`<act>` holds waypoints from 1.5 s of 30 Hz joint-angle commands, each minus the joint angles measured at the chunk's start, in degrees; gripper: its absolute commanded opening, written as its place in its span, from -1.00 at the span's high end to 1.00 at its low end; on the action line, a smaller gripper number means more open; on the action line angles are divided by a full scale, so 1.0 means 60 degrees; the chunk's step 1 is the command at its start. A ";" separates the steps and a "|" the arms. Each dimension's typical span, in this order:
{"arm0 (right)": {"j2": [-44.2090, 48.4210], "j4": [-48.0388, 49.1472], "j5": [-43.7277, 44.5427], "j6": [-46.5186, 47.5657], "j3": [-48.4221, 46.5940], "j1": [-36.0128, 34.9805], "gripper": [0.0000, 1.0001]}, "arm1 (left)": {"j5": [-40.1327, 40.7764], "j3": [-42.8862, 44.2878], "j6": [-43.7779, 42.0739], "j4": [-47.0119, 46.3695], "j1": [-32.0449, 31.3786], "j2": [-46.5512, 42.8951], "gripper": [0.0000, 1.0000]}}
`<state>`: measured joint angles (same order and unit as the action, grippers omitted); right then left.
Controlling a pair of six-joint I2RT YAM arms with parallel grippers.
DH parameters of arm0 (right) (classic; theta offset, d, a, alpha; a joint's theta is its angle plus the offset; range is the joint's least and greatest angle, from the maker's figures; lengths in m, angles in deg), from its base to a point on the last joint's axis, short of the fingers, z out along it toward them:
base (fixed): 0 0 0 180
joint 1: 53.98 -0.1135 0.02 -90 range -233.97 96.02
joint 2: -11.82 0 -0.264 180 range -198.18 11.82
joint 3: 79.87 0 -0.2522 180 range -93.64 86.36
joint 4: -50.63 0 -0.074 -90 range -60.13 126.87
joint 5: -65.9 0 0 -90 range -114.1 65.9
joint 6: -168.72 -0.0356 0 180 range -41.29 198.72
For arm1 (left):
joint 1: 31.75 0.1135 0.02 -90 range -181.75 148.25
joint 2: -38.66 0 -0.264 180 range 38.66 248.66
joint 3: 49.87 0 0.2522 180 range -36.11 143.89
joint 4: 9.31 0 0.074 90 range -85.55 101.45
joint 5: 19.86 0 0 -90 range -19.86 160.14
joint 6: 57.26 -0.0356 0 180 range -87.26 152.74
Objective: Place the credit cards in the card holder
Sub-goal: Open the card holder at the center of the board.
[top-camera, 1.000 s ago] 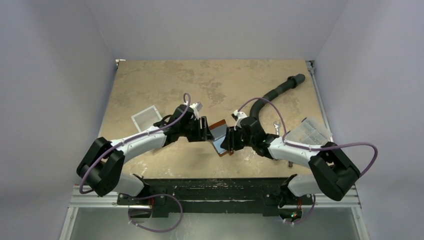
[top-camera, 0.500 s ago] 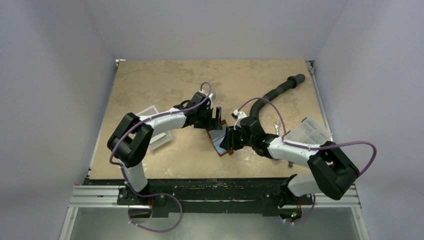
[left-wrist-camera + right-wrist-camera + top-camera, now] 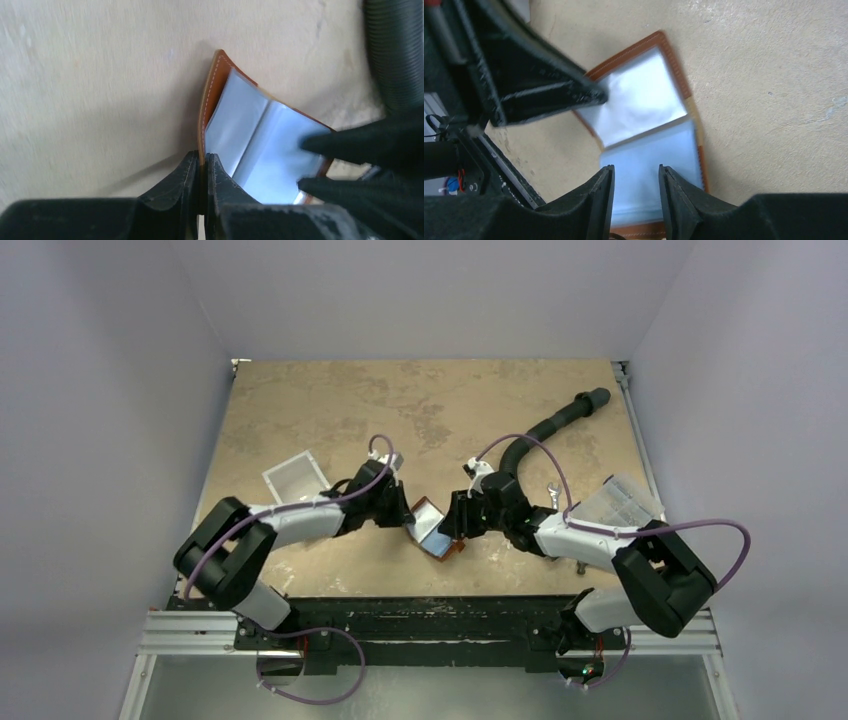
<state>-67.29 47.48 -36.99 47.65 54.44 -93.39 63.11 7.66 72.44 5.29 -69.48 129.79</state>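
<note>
The brown card holder (image 3: 433, 529) lies open on the table between both arms, its left flap (image 3: 212, 90) lifted. Pale grey-blue surfaces (image 3: 649, 160) fill both halves; I cannot tell credit cards from pockets there, and no loose credit cards show. My left gripper (image 3: 202, 159) is shut on the stitched edge of the raised flap, also seen from above (image 3: 407, 519). My right gripper (image 3: 636, 172) stands open low over the other half, nothing between its fingers (image 3: 456, 524). Whether it touches the card holder I cannot tell.
A black ribbed hose (image 3: 545, 428) runs from the right arm toward the back right. A clear-and-white plastic box (image 3: 293, 476) sits behind the left forearm, partly under it. A clear packet (image 3: 630, 502) lies at the right edge, with a small metal piece (image 3: 553, 491) near it.
My left arm came down with its jaws part open, then shut on the card holder's left flap. The right gripper stayed over the card holder.
</note>
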 commanded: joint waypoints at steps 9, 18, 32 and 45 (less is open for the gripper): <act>0.0053 0.0597 -0.0939 -0.0354 0.0025 -0.0069 0.10 | 0.3587 -0.3376 0.3818 -0.2580 -0.2076 -0.3996 1.00; 0.0206 0.0659 -0.1260 -0.0243 -0.0025 -0.0241 0.18 | 0.3967 -0.2961 0.4020 -0.3318 -0.2075 -0.3645 1.00; -0.0988 0.2532 -0.1557 -0.0491 0.1541 0.1325 0.53 | 0.2252 -0.3363 0.4359 -0.4476 -0.0959 -0.1920 1.00; -0.0740 0.1809 -0.1320 0.0071 0.1035 0.1326 0.53 | -0.0180 -0.2890 0.2858 -0.2782 -0.0195 -0.0951 -0.13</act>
<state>-73.36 63.41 -47.81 44.17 62.68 -85.46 68.27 -9.61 92.97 -14.60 -72.28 122.49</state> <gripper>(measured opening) 0.233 0.490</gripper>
